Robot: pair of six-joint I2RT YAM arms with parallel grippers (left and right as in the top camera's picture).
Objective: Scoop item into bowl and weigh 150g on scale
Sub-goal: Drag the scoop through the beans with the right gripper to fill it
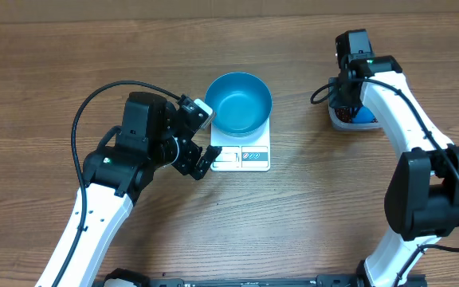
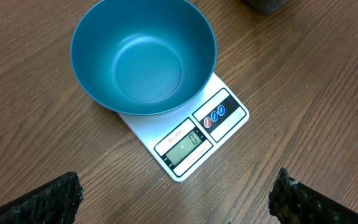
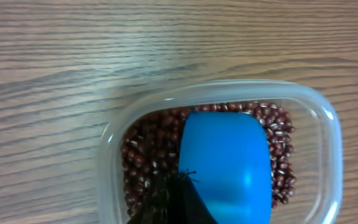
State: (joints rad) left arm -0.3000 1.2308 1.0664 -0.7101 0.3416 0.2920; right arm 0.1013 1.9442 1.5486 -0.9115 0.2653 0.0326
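Sitting empty on the scale [image 1: 241,157] for weighing, the bowl [image 1: 240,102] awaits beans [image 3: 146,155] lying in the tub [image 3: 229,89] well right of the scale, where the right end effector [image 3: 169,199] grips the scoop [image 3: 225,162]; the left end effector [image 2: 176,196] gapes open beside the scale.

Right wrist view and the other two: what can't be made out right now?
- Right wrist: bright blue plastic scoop handle and right end effector grip, cut off by bottom edge.
- Overhead: clear plastic tub of small red-brown beans, mostly hidden under the right arm.
- Left wrist: tips of left end effector, cut off by bottom edge.
- Overhead: flat white square scale display, too small to read.
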